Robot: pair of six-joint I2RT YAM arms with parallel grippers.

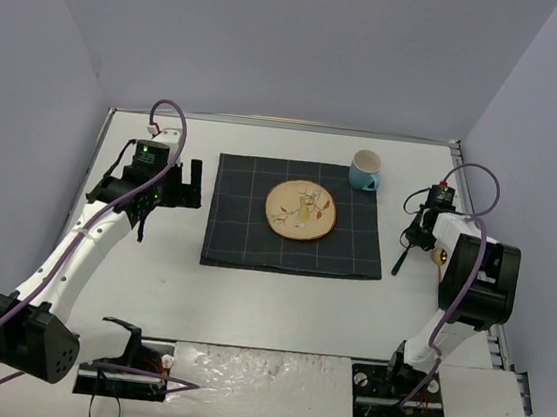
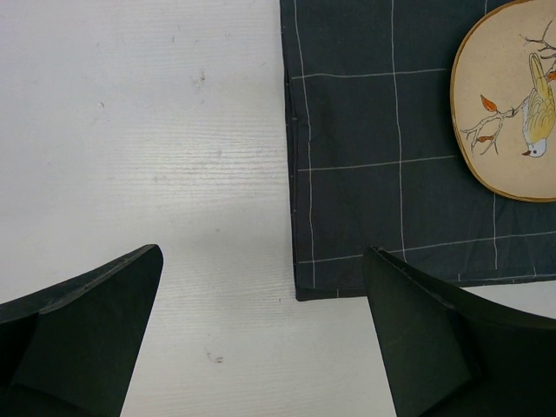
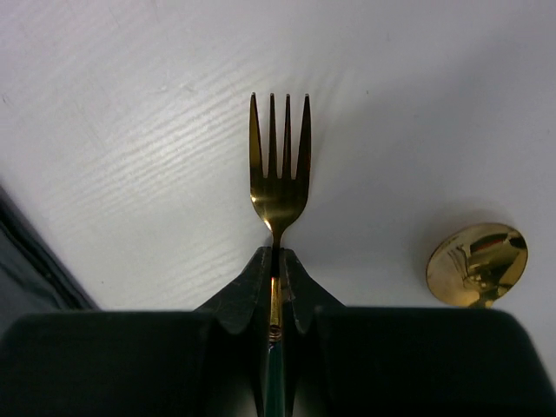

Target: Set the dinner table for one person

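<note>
A gold fork (image 3: 279, 165) with a dark green handle (image 1: 399, 261) lies close over the white dinner table (image 1: 277, 309), right of the mat. My right gripper (image 3: 276, 271) (image 1: 414, 234) is shut on the fork's neck, with the tines pointing away from it. I cannot tell whether the fork touches the table. My left gripper (image 2: 261, 347) (image 1: 183, 183) hangs open over bare table at the mat's left edge, holding nothing. A round beige plate (image 1: 300, 210) (image 2: 512, 104) with a bird drawing sits on the dark navy checked mat (image 1: 296, 217) (image 2: 391, 156).
A gold spoon (image 3: 476, 264) (image 1: 441, 255) lies on the table just right of the fork. A light blue cup (image 1: 365, 170) stands at the mat's far right corner. Grey walls close in the table on three sides.
</note>
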